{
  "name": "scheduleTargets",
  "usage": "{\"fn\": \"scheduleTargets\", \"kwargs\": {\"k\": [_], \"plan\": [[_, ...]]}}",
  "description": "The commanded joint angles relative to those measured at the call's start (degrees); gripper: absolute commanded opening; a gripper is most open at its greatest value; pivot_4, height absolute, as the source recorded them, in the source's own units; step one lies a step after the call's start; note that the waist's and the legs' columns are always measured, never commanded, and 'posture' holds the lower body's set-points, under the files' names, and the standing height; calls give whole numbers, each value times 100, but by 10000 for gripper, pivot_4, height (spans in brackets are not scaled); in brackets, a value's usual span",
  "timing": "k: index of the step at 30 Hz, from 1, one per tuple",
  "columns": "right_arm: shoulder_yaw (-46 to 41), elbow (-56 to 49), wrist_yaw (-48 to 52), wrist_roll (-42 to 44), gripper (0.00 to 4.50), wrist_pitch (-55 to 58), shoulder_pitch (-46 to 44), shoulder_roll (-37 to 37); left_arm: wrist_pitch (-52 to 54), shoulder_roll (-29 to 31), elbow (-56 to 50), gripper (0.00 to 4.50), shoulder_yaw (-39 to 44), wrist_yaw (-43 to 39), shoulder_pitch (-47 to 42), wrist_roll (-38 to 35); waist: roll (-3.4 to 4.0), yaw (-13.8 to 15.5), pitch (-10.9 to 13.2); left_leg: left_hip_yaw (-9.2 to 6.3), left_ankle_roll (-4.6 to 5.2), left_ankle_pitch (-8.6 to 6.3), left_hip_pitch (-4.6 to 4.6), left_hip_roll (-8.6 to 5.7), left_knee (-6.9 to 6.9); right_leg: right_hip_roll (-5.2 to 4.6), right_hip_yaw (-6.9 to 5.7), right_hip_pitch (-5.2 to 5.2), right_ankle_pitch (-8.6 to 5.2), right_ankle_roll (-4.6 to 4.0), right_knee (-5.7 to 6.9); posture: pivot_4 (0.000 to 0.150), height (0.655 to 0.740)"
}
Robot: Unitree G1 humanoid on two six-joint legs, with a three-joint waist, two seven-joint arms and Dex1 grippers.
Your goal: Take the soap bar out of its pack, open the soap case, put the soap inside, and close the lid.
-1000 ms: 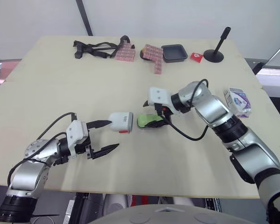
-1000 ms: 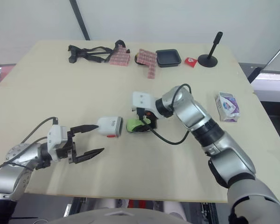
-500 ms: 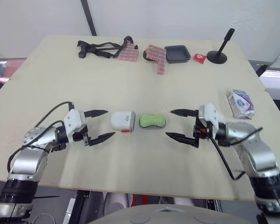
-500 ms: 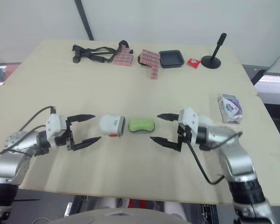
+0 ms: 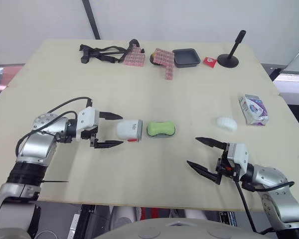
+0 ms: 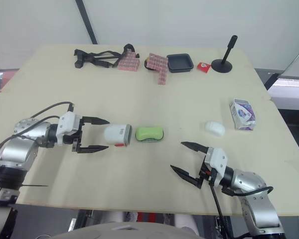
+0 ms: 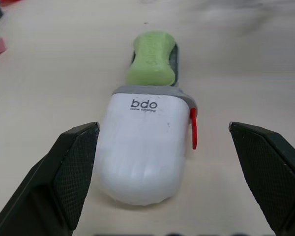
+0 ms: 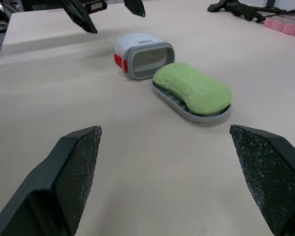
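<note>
A green soap bar lies on the grey case tray at the table's middle. Just to its left the white case cover lies on its side, its mouth toward the soap. My left gripper is open, with a finger on each side of the cover's closed end and clear of it. My right gripper is open over bare table near the front right, well apart from the soap. The soap pack lies at the right edge, with a crumpled white wrapper beside it.
Along the far edge sit a black strap tool, pink packets, a dark tray, a small red item and a black stand.
My right gripper has drawn back from beside the soap toward the front right. My left gripper has moved forward until its fingers flank the white cover. The wrapper now shows.
</note>
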Motion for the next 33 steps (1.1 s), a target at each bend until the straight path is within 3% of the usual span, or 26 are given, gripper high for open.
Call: {"fn": "scheduleTargets", "kwargs": {"k": [1,12,21,33], "plan": [[-56,152,90,72,44861,-342,42,-80,-172,61,360,45000,-111,-288,-465,126,0,-2,0,0,0,0,-4,-1,0,0,0,2,0,0,1,1500,7400],[-177,153,178,352,44861,-319,-59,-410,-378,-60,1306,45000,-842,-769,-1300,808,1,14,0,-5,1,0,-9,0,-2,1,-5,17,0,0,3,1500,7400],[-221,-167,101,542,44861,-115,-54,-615,-550,-416,1602,45000,-962,-212,-1459,1202,3,32,-2,-14,2,-1,-8,-3,-2,-2,-15,32,0,0,-5,1500,7400],[170,-69,-208,297,44861,101,-543,-510,-593,-560,1617,45000,-993,-94,-1369,1307,3,53,-2,-18,2,-1,-11,-3,-2,-2,-21,33,0,1,-11,1500,7400]]}}
